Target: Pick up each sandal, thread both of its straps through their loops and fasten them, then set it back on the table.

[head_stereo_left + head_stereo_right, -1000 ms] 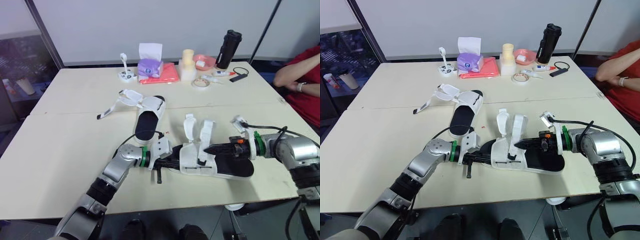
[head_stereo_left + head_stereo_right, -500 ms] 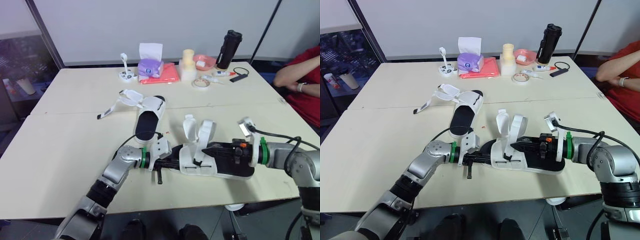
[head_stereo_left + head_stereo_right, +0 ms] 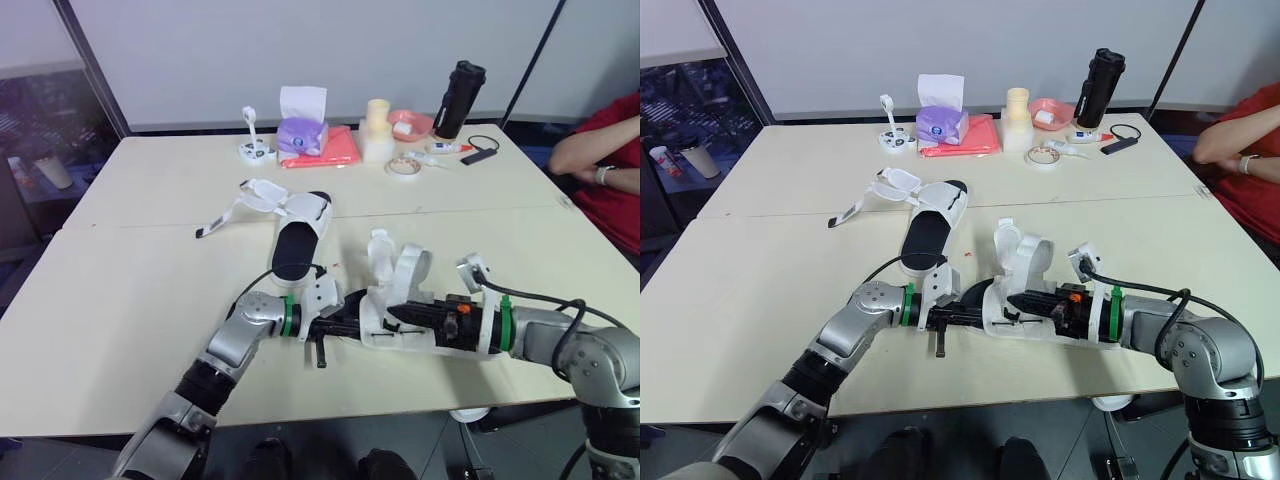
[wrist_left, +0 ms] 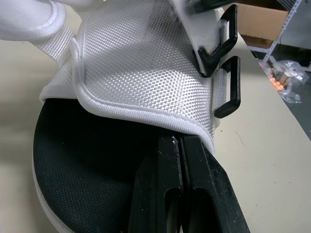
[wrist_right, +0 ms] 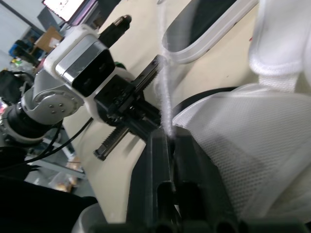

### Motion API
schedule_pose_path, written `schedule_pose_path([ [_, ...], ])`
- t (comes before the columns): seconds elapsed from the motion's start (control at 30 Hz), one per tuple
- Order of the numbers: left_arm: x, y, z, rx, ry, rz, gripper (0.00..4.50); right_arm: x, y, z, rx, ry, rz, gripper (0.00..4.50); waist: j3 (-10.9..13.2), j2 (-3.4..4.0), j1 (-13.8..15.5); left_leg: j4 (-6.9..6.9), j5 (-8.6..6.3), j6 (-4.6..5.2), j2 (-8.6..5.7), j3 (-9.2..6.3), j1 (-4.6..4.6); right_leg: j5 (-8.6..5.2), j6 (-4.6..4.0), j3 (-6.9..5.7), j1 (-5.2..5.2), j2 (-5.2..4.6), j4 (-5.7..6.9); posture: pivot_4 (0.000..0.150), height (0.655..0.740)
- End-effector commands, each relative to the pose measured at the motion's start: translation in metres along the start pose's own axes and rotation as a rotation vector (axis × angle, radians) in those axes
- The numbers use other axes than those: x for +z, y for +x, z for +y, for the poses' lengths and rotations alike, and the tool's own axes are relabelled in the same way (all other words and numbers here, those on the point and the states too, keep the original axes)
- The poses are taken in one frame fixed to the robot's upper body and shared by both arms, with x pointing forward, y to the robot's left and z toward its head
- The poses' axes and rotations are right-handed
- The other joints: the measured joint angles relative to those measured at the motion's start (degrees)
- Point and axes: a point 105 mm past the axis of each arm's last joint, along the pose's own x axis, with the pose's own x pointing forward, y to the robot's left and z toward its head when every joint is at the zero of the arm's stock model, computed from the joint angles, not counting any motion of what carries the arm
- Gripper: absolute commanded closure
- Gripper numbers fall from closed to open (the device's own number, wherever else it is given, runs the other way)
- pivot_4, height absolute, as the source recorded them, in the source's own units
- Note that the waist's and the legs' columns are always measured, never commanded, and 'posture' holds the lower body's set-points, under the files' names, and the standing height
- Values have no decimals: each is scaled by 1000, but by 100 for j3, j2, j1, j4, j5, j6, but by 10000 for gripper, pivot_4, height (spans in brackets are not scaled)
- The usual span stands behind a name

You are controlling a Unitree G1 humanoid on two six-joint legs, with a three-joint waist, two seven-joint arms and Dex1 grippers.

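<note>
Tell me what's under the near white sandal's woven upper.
Under the white woven upper of the white sandal lies its black footbed; the left fingers pinch the upper's edge. Deeper in, the upper covers the footbed.

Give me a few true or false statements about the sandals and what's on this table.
The left claw is shut on the near sandal. True.
The far sandal has both straps fastened. False: its straps lie open on the table.
The black bottle stands upright at the table's far side. True.
A person's arm shows on the robot's left. False: it is on the right.
</note>
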Motion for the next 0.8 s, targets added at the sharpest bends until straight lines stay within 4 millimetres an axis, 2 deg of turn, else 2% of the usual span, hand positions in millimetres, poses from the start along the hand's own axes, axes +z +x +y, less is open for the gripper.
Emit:
schedule_pose_path([
  [0.03,-8,0,3,24,-16,31,45000,12,-2,1,9,-22,-42,44840,0,0,-2,0,0,0,0,0,0,0,0,0,0,0,0,1500,7400],
  [0.17,-8,0,4,28,-15,29,45000,29,-11,-7,30,51,-80,44840,0,0,-7,1,0,0,0,1,0,0,-1,0,0,0,0,1500,7400],
  [0.27,-8,0,4,30,-16,29,45000,35,-23,-8,85,103,-24,44840,1,1,7,-1,0,0,-1,-1,0,1,-1,0,1,-1,-4,1500,7400],
  [0.5,-11,0,3,36,-20,30,45000,34,-28,-15,121,147,75,44840,1,1,-9,-4,-1,1,0,1,-1,1,-1,0,0,-1,-10,1500,7400],
  [0.63,-13,-1,1,37,-24,35,45000,37,-27,-7,184,191,91,44840,1,0,-5,-3,-1,1,-1,2,-2,1,-1,0,0,-3,-11,1500,7400],
  [0.8,-14,-2,0,42,-26,37,45000,26,-23,-1,208,205,150,44840,1,0,-6,-4,-1,1,-1,1,-2,1,-1,0,0,-3,-11,1500,7400],
])
